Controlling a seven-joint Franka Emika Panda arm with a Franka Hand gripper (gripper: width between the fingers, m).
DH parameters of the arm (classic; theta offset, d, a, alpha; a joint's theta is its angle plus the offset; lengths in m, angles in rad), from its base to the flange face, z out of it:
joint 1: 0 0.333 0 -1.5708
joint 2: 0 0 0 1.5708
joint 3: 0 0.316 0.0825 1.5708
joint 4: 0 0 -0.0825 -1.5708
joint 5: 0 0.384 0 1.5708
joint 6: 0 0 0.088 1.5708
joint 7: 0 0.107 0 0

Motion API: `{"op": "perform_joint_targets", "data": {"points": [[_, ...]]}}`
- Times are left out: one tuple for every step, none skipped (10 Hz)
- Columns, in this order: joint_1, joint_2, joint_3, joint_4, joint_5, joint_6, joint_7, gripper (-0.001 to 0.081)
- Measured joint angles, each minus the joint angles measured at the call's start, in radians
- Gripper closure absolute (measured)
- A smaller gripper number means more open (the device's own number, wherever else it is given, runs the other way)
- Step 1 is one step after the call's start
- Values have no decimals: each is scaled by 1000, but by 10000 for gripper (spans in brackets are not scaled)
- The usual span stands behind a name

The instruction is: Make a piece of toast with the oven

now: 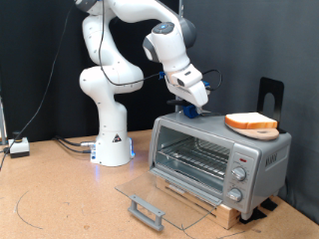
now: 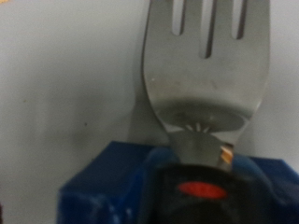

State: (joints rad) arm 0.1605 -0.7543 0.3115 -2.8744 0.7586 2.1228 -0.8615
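Note:
The oven [image 1: 261, 155] stands on a wooden base at the exterior view's right. Its glass door [image 1: 169, 191] is folded down flat and the wire rack [image 1: 194, 159] inside is bare. The piece of toast [image 1: 250, 120] lies on a round tan plate [image 1: 255, 131] on the oven's roof, right side. My gripper [image 1: 191, 104] hangs over the left end of the roof, its blue fingers just above the surface. The wrist view shows a metal fork [image 2: 204, 70] close up, its dark handle [image 2: 201, 191] lying between my open blue fingers [image 2: 103, 187]. My fingers show there at the bottom.
A black stand [image 1: 271, 95] rises behind the oven's right end. The door handle [image 1: 146, 210] juts toward the exterior view's bottom. The robot base [image 1: 112, 144] stands left of the oven, with cables [image 1: 70, 144] and a small box [image 1: 18, 147] on the brown table.

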Motion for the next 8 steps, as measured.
{"op": "perform_joint_targets", "data": {"points": [[0, 9, 8, 0, 7, 9, 0, -3], [0, 18, 16, 0, 18, 21, 0, -3], [0, 21, 21, 0, 30, 34, -4, -3], [0, 23, 23, 0, 38, 42, -9, -3], [0, 23, 25, 0, 39, 44, -10, -3], [0, 23, 25, 0, 39, 44, -10, 134], [0, 23, 25, 0, 39, 44, -10, 292], [0, 23, 25, 0, 39, 44, -10, 292]]}}
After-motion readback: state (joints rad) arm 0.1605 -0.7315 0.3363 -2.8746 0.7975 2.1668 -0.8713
